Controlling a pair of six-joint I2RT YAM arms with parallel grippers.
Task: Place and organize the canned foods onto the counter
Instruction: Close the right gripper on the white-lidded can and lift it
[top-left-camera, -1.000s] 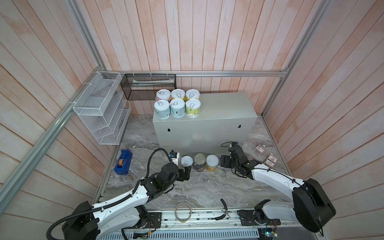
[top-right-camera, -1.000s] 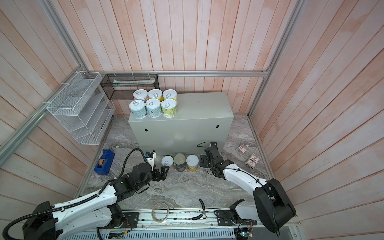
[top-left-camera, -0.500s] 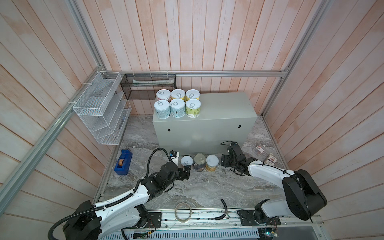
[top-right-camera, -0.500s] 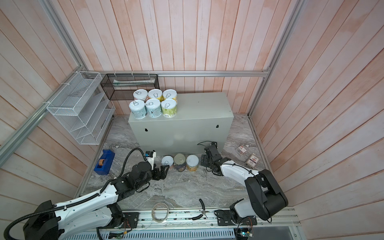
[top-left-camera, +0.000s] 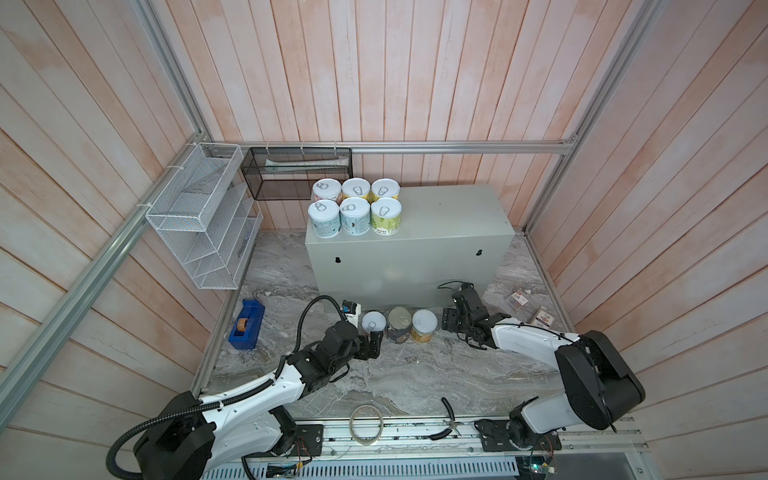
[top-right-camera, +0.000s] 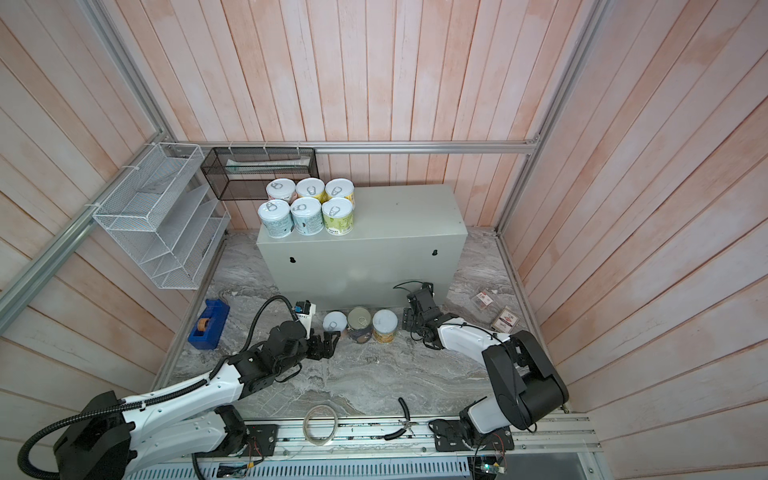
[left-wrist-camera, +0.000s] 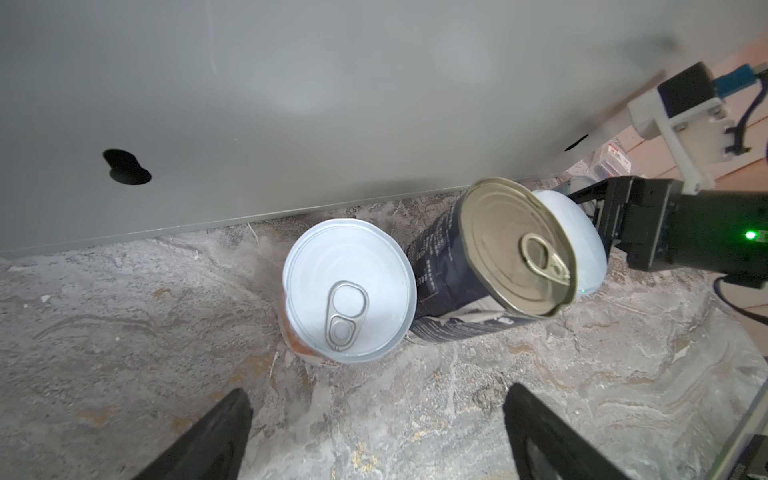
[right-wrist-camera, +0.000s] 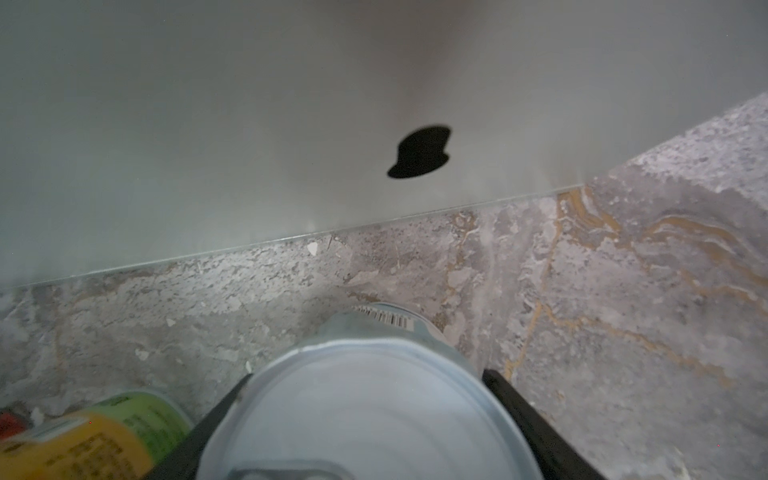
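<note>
The left hand (left-wrist-camera: 378, 392) is released, its black fingers (left-wrist-camera: 216, 440) spread wide and low over the grey marble-patterned surface (top-left-camera: 395, 374). Straight ahead of it, just off the fingertips, stands the short orange-labelled can with a white pull-tab lid (left-wrist-camera: 349, 291). It is upright with its long axis vertical, so the reach looks level and forward, and the left arm is plainly the nearer.

Close against that can's right side is the taller dark navy can (left-wrist-camera: 515, 249), then the yellow-labelled can with a plain pale lid (top-left-camera: 424, 326).

Further right, the right hand (right-wrist-camera: 368, 376) is open around a pale-lidded can with a barcode label (right-wrist-camera: 365, 415), with a finger on each side. That can is hidden in both top views.

The pale grey-green metal box worktop (top-left-camera: 449, 216) rises directly behind the row. Six pastel cans (top-left-camera: 354, 210) are packed at its left end, and its right half is bare.
</note>
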